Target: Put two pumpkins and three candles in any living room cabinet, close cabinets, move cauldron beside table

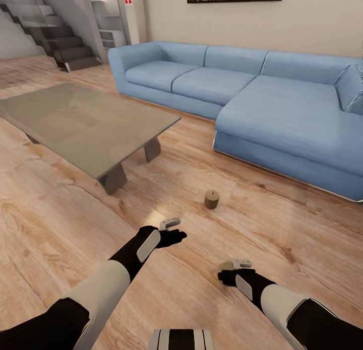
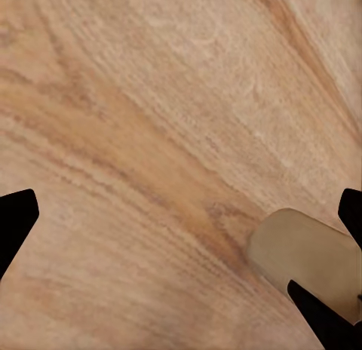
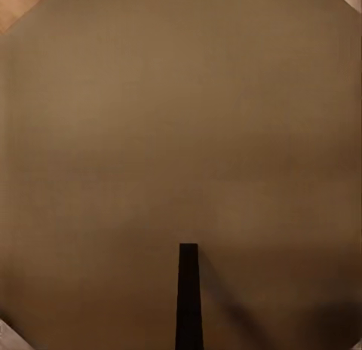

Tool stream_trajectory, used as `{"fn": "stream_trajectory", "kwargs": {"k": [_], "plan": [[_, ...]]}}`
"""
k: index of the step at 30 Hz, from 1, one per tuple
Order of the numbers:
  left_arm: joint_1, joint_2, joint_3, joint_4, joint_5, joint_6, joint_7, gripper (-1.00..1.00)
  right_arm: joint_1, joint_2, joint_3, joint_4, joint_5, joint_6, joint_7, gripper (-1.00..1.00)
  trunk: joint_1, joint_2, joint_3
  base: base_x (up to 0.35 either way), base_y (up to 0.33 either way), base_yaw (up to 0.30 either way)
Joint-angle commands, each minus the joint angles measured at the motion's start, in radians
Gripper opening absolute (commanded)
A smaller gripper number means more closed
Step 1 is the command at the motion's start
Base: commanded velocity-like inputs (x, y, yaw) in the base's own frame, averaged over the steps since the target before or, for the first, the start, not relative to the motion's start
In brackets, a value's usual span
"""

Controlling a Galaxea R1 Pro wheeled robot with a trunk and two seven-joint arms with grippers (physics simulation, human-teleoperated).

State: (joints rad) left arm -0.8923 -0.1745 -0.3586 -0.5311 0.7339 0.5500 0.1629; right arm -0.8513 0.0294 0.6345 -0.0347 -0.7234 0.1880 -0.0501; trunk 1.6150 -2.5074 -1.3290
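1 candle (image 1: 212,199) is seen standing upright on the wooden floor (image 1: 75,229), between the coffee table (image 1: 85,123) and the blue sofa (image 1: 282,108). The left gripper (image 1: 170,223) is held out over bare boards, fingers spread wide, nothing gripped. The right gripper (image 1: 237,265) is lowered near the floor (its grip cannot be told).

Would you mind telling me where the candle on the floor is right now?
In the head view the candle stands upright on the wooden floor, between the coffee table and the blue sofa, just ahead of both grippers.
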Motion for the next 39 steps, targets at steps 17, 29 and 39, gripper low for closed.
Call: {"fn": "stream_trajectory", "kwargs": {"k": [17,29,39], "plan": [[0.000,0.000,-0.002,-0.001,0.010,0.003,0.010,1.00,0.000,0.000,0.008,-0.002,-0.008,0.005,-0.005,-1.00,0.000,0.000,0.026,0.000,0.000,0.000],[0.000,0.000,-0.002,-0.001,0.010,0.002,0.010,1.00,0.000,0.000,0.008,-0.002,-0.008,0.005,-0.005,-1.00,0.000,0.000,0.046,0.000,0.000,0.000],[0.000,0.000,-0.002,-0.001,0.009,0.002,0.010,1.00,0.000,0.000,0.008,-0.002,-0.008,0.005,-0.005,-1.00,0.000,0.000,0.062,0.000,0.000,0.000]]}}
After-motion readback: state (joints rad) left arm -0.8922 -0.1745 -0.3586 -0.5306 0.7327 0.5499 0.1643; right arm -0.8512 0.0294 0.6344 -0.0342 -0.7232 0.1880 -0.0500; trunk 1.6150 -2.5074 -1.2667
